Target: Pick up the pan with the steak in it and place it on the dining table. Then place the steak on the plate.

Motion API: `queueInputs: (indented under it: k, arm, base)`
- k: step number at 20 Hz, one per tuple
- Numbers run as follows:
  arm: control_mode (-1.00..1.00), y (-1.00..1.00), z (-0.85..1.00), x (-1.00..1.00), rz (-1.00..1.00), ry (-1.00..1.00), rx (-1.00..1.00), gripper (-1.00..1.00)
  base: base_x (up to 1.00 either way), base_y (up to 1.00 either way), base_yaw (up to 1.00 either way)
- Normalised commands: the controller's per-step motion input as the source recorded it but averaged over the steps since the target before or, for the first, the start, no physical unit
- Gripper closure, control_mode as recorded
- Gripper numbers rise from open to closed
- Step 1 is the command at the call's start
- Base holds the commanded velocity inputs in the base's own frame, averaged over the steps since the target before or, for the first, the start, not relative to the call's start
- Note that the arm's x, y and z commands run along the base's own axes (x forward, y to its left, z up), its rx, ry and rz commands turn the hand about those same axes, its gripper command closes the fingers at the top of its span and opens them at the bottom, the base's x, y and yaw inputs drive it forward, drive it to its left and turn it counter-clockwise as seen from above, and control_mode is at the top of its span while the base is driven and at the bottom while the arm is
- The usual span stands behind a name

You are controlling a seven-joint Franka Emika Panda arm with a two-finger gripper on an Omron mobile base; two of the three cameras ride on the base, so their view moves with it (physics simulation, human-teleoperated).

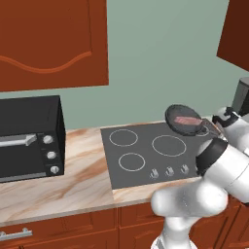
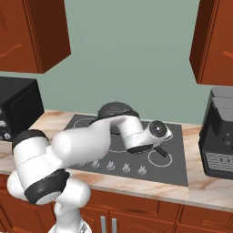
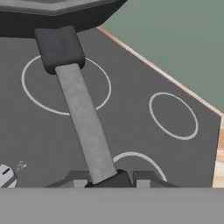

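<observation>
The dark grey pan [image 1: 176, 115] hangs tilted above the back right of the cooktop, with the pinkish-red steak [image 1: 185, 119] lying inside it. My gripper [image 1: 214, 127] is shut on the end of the pan's handle [image 3: 83, 118], which runs straight up the hand view from between the fingertips [image 3: 144, 178] to the pan's body [image 3: 57, 13]. In the right base view the pan [image 2: 114, 109] peeks out behind my forearm. The dining table and the plate are out of view.
Below the pan lies the black cooktop [image 1: 141, 151] with ring burners and a row of front knobs. A black toaster oven [image 1: 29, 136] stands on the counter to the left, a dark coffee machine [image 2: 220, 136] to the right. Red-brown cabinets hang above.
</observation>
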Motion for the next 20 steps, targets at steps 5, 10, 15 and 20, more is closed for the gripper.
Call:
queueInputs:
  k: [5,10,15,20]
  arm:
    - [-1.0,0.62,0.21,-0.53,0.01,-0.36,-0.24,1.0]
    - [-1.0,0.6,0.55,-0.6,0.11,-0.06,-0.28,1.0]
    - [-1.0,0.5,0.59,-0.69,0.2,0.09,-0.32,1.0]
    - [-1.0,0.47,0.51,-0.66,0.23,0.14,-0.33,1.0]
  base:
    - [0.0,0.0,0.0]
    - [0.0,0.0,0.0]
    - [0.0,0.0,0.0]
    - [0.0,0.0,0.0]
